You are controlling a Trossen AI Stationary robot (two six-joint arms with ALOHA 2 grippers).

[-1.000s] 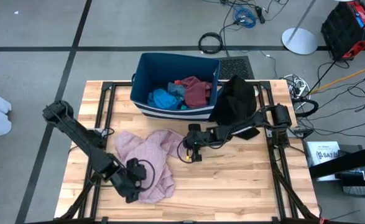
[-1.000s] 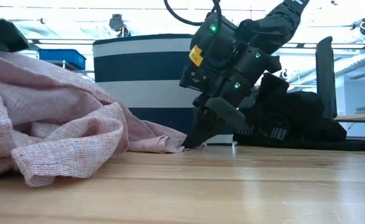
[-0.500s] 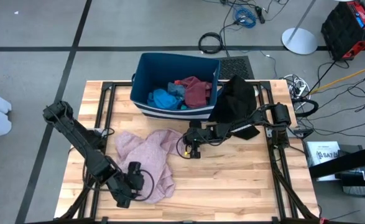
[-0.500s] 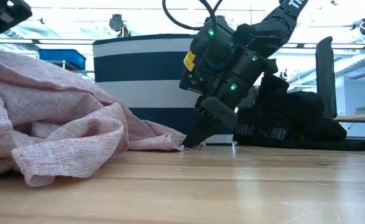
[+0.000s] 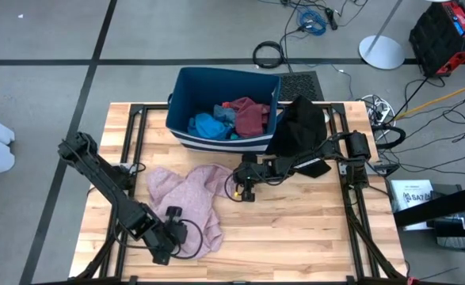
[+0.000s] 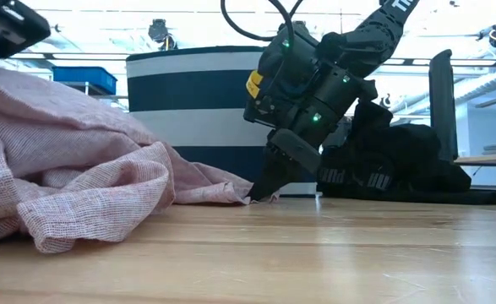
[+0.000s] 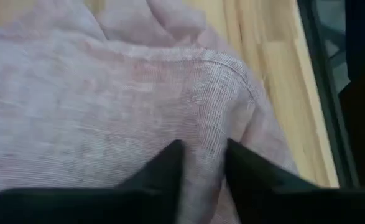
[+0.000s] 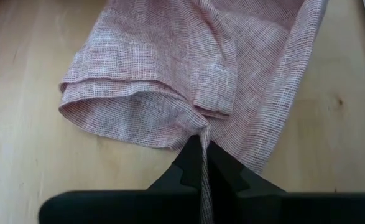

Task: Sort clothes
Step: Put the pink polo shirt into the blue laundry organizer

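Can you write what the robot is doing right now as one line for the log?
task: sort clothes | right gripper: shut on pink shirt edge | left gripper: closing on shirt's near side | bin: holds blue, maroon clothes

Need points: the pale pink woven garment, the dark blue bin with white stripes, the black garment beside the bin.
Pale pink woven garment [image 5: 186, 198]: high view, middle of the crumpled fabric.
Dark blue bin with white stripes [image 5: 186, 83]: high view, bare inner wall near its rim.
Black garment [image 5: 299, 127]: high view, centre of the pile.
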